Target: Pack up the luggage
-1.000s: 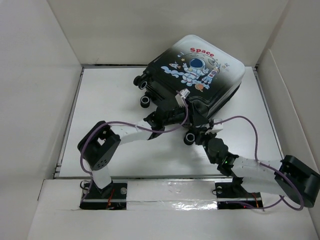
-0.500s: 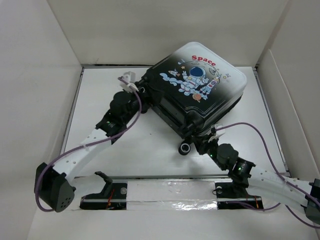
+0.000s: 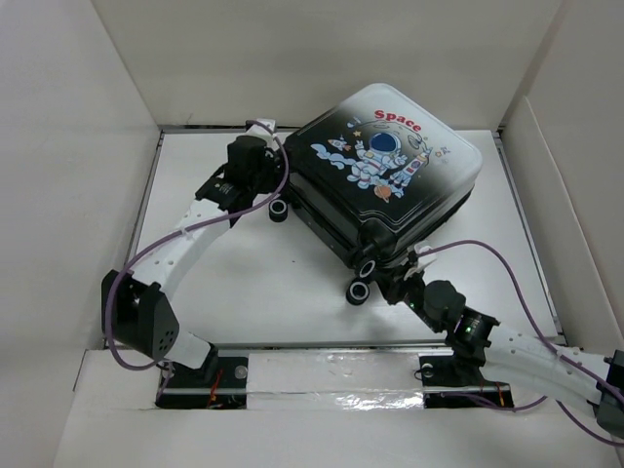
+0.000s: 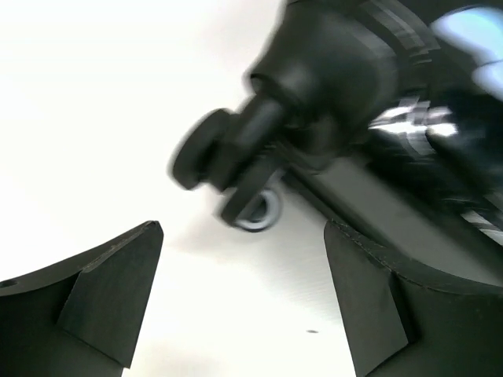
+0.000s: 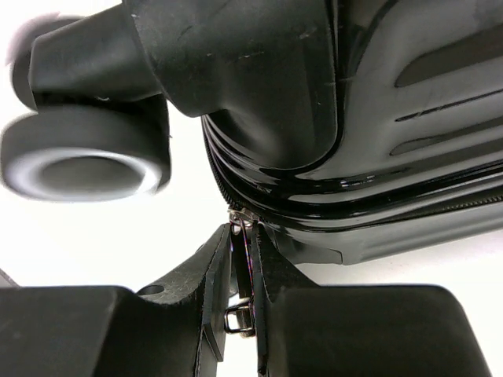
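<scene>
Swinging up to about 10 o'clock in the overhead view, the left gripper (image 3: 268, 185) now sits beside the far-left corner of the luggage (image 3: 390, 171); a second ago it was under the case's near edge. The luggage lies shut, astronaut print up, at 12 to 1 o'clock on the table (image 3: 214, 292), and it has hardly shifted in the last half second. The right gripper (image 3: 395, 283) stays at the case's near corner, around 6 o'clock, next to a wheel (image 3: 361, 291).

On the left wrist camera, the fingers (image 4: 110, 290) stand wide apart with nothing between them. A blurred caster of the case hangs just ahead at 12 o'clock. The blur suggests this arm is moving.

On the right wrist camera, the fingers (image 5: 216, 275) are pinched narrowly on the zipper pull (image 5: 240, 310), which hangs from the seam between the two shells.

Taken together, the packing looks to be at its closing stage. The right arm is likely set to draw the zip round, and the left has probably moved over to brace the far corner, though it grips nothing yet.
</scene>
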`<state>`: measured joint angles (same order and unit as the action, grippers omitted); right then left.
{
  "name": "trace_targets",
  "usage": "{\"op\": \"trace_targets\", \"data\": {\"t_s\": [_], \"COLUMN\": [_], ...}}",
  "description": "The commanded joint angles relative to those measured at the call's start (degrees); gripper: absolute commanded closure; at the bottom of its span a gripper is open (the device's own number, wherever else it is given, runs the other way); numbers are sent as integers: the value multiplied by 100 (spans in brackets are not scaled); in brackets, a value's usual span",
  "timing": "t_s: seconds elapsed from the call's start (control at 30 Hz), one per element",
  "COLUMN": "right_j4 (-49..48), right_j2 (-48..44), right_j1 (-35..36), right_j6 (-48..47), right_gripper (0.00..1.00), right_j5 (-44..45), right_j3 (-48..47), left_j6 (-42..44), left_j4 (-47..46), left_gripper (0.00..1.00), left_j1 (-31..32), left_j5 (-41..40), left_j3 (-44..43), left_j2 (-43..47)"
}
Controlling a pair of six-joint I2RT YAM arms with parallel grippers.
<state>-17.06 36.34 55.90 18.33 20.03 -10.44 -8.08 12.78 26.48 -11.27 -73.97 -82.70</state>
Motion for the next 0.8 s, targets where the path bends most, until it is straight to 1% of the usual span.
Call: {"op": "trace_targets", "data": {"t_s": [0.0,0.03,0.07,0.13,0.2,0.33,0.43,0.6,0.67,0.77], "right_j4": [-518,-518,-526,-535,-605,-667,-685,-676,-676,-658], "right_j2": [-144,-153,-179,-197,-189,-136,-92,-13,-13,-39], "right_j1": [167,167,167,167,167,167,167,167,167,167], "right_j6": [13,22,13,13,4,-22,-31,-13,4,4], "right_gripper": [100,100,100,100,100,100,100,100,100,100], "right_j5": [-895,-913,-957,-983,-1062,-1107,-1133,-1142,-1116,-1072], "right_j3": [-301,-301,-284,-275,-266,-275,-292,-266,-257,-257], "left_j6": [1080,1106,1211,1361,1588,1862,1976,2108,2117,2065], "left_j4": [121,103,120,33,-186,-109,-161,-241,-162,-152], "left_gripper": [18,18,18,19,19,19,19,19,22,35], "left_j1": [-379,-589,-678,-810,-811,-811,-811,-758,-758,-758], "left_j5": [79,246,335,809,968,1434,1513,1391,1416,1575], "left_j3": [-161,-213,-283,-381,-416,-714,-872,-1127,-1303,-1365], "left_j2": [-105,-202,-386,-510,-633,-958,-1161,-1432,-1556,-1776]}}
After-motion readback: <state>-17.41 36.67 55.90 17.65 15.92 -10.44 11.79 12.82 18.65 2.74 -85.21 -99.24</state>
